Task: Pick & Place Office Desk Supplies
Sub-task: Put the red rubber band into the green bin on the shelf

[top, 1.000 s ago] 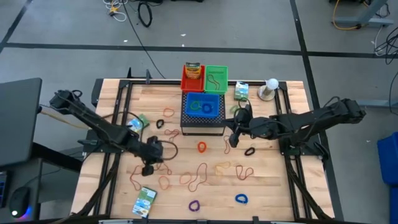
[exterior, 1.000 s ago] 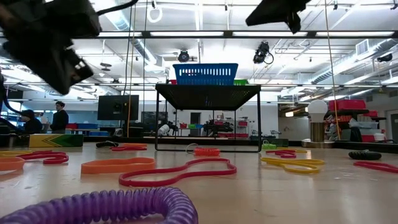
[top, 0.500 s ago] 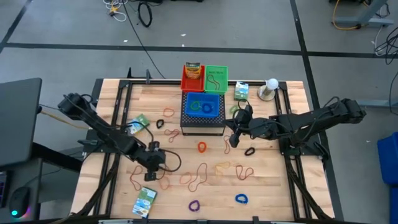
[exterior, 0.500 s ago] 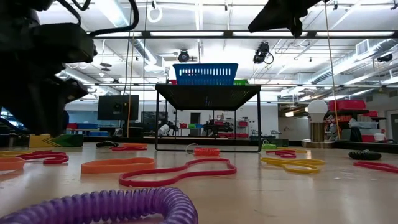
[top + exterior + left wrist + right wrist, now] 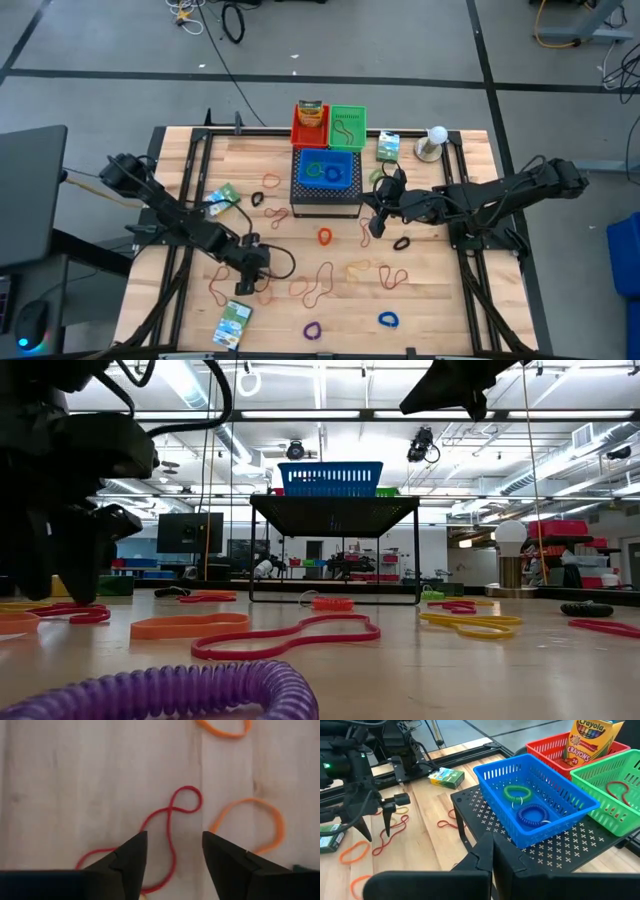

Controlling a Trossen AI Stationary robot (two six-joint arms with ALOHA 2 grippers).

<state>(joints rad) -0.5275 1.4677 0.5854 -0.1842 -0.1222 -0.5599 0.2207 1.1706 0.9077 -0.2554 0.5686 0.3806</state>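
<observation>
Wooden table: left gripper released, fingers spread above a red rubber band; right gripper clenched, empty, beside the black box.

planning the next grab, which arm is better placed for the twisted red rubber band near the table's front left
Left. The left gripper hangs open right above the red rubber band, fingers straddling it. The right gripper is shut, over by the black stand.

Light wooden table, scattered rubber bands, coloured coil loops, green-white boxes, black perforated stand, white ball on stand
</observation>
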